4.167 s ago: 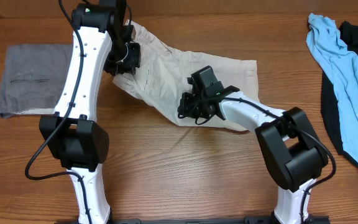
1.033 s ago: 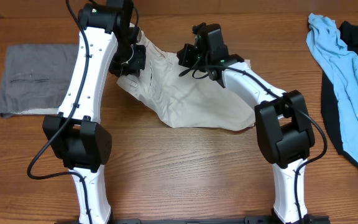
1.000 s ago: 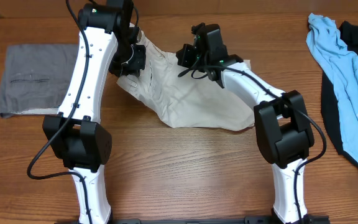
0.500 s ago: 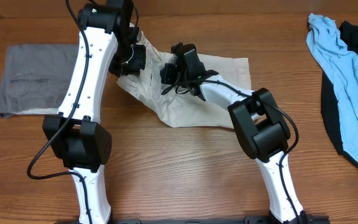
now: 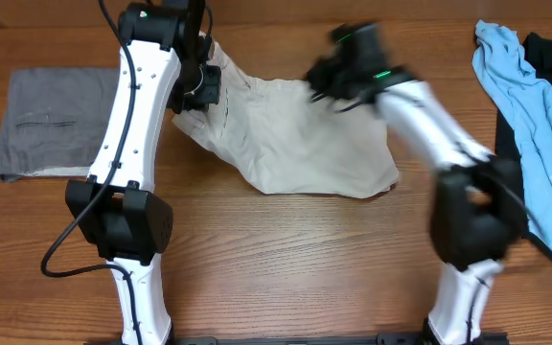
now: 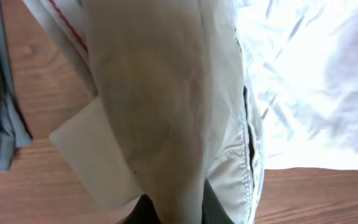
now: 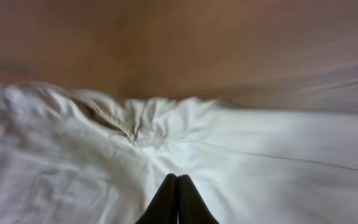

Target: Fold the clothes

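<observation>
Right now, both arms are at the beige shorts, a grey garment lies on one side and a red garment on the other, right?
Not quite: the overhead view shows a light blue garment, not a red one. The beige shorts and the grey garment on the other side are as you say.

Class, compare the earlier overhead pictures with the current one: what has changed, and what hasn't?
The right pincer, shut, swung toward the top of the view over the shorts, whose right side spread outward. The left pincer kept its grip on their upper left corner. The grey garment and blue garment stayed put.
</observation>
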Motion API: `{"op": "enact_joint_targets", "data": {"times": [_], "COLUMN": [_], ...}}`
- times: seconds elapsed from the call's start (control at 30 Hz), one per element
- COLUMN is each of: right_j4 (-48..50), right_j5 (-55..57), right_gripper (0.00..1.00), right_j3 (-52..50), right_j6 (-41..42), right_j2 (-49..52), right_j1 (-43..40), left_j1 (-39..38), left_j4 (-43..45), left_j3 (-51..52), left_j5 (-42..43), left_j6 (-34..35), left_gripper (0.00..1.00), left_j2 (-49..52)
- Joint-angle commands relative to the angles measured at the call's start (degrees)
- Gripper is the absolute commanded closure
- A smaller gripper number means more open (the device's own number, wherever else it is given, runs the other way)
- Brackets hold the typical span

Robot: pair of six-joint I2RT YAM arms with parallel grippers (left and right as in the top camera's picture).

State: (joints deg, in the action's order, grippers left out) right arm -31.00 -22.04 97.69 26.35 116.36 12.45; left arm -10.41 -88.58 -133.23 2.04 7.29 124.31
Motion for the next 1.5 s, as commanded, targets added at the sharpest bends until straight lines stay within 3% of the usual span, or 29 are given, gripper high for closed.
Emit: {"op": "enact_joint_targets", "data": {"times": [0.0, 0.27, 0.5, 1.07, 1.47], "right_j4": [-6.25, -23.30, -30.32, -33.20, -33.35], "right_j5": [0.13, 3.87, 8.35, 13.05, 13.07], "right_gripper": [0.96, 0.96, 0.96, 0.96, 0.96], "right_j3": [1.79, 1.64, 1.64, 0.17, 0.20], "right_j6": [-5.66, -7.34, -7.34, -7.30, -7.28], "right_j2": [-6.88, -8.59, -8.59, -8.55, -8.55], "right_j1": [-4.28, -15.76, -22.56, -23.78, -23.78], "left_j1": [-0.59, -5.64, -11.74, -22.45, -27.78], "left_j4": [0.11, -1.09, 0.35, 12.52, 15.23], "left_j3": [-5.75, -9.55, -9.55, -8.61, -8.55], "left_j5": [-0.15, -0.17, -0.17, 2.91, 2.62], "left_j6": [-0.85, -0.87, -0.63, 3.23, 2.99], "left_gripper": [0.96, 0.96, 0.96, 0.92, 0.96], "left_j2": [-0.37, -0.37, -0.35, 1.79, 10.60]}}
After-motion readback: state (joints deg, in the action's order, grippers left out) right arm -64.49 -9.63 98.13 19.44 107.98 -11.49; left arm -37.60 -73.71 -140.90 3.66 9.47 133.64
